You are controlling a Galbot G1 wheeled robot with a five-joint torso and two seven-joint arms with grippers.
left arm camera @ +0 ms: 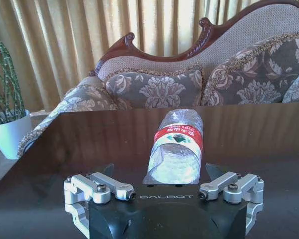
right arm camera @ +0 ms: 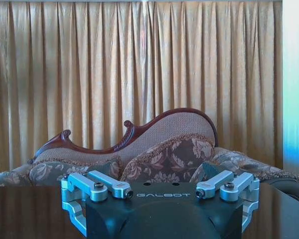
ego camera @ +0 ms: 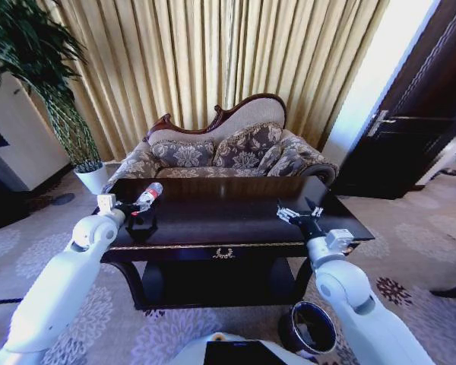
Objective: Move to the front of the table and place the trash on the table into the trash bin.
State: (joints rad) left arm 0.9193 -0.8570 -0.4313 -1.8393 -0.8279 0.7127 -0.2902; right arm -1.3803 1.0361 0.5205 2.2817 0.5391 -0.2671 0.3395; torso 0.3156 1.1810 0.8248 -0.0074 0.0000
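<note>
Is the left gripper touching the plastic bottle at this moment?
Cannot tell. In the left wrist view the bottle lies between the spread fingers of the left gripper, its near end hidden behind the gripper body; no view plainly shows contact or a gap.

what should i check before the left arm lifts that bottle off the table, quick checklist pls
1. Bottle sits between the left gripper fingers: ok.
2. Fingers closed on the bottle: not ok, they stand open.
3. Bottle lifted off the table: cannot tell.
4. Right gripper away from the bottle: ok, it hovers open over the table's right end.
5. Trash bin within view: ok, on the floor by the right arm.
</note>
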